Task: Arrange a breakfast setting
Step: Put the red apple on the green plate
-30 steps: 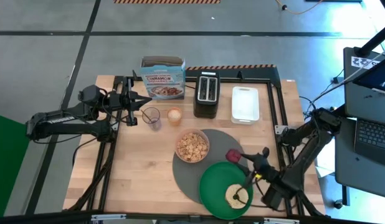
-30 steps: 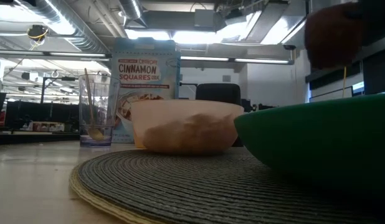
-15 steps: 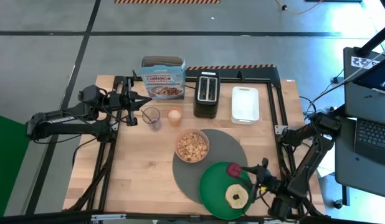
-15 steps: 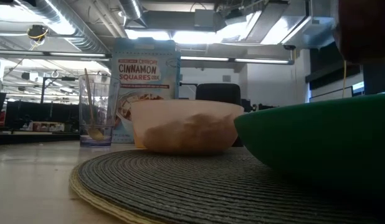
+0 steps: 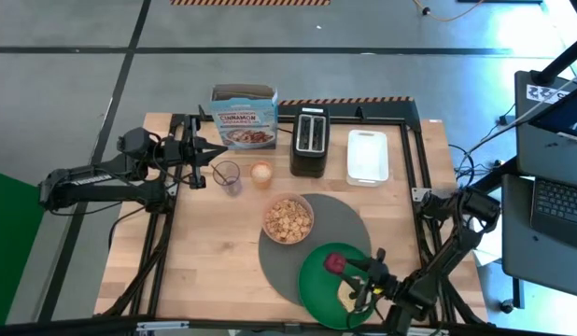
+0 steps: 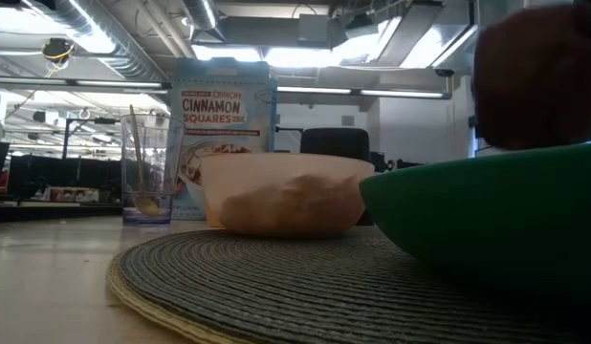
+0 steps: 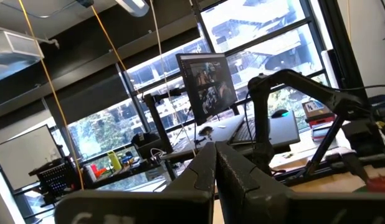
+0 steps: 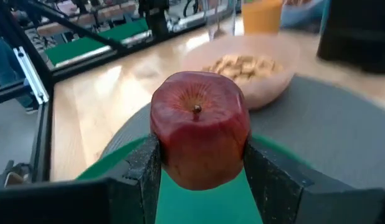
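So right now I've got the right gripper (image 5: 337, 265) clamped on the apple (image 8: 199, 138), fingers (image 8: 142, 167) about half spread and pressed flat against both sides of it, stem dimple facing the wrist cam. It's hanging over the plate (image 5: 316, 278), toward the side nearest the bowl (image 5: 288, 219), and in the low view the apple shows as a dark red blob just above the plate's rim; can't tell if it's touching the plate or not. The bagel is mostly hidden under my arm in the high view, only a pale sliver shows, so I won't swear to where it sits. The left gripper (image 7: 215, 163) is pinched fully shut on nothing, parked off at the left back corner by the glass (image 5: 227, 175) and the cereal box (image 5: 245, 119). Room-wise: the plate overlaps the near edge of the mat (image 5: 346, 221) and sits close to the table's (image 5: 214, 252) front edge, so not much slack there, but there's plenty of bare wood to the left of the mat. The mat is a woven, ribbed round, the plate is smooth glossy green, the bowl is a cloudy pinkish thing full of cereal, and the apple is shiny and slightly lumpy
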Action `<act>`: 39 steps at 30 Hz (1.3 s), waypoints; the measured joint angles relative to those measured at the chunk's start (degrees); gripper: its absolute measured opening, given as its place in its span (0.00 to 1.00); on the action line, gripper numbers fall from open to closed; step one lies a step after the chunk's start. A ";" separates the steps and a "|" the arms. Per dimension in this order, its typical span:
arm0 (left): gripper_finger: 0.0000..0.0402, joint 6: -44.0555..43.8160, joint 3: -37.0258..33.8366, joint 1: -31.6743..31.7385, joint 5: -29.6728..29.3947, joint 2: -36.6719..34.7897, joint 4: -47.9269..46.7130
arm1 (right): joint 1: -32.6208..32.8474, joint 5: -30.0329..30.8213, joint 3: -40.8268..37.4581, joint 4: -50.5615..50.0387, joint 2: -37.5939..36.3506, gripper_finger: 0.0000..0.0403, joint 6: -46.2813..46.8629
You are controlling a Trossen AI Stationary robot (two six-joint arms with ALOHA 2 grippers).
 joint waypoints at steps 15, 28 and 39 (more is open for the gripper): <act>0.00 0.02 0.00 0.00 -0.02 0.01 0.00 | -2.13 -9.64 0.00 5.32 0.73 0.46 0.20; 0.00 0.01 0.00 0.00 0.00 0.00 0.00 | -2.46 -10.31 0.00 6.50 3.74 0.46 3.95; 0.00 0.01 0.00 0.00 -0.01 0.01 0.00 | -2.45 -11.14 0.00 5.51 3.74 0.46 3.29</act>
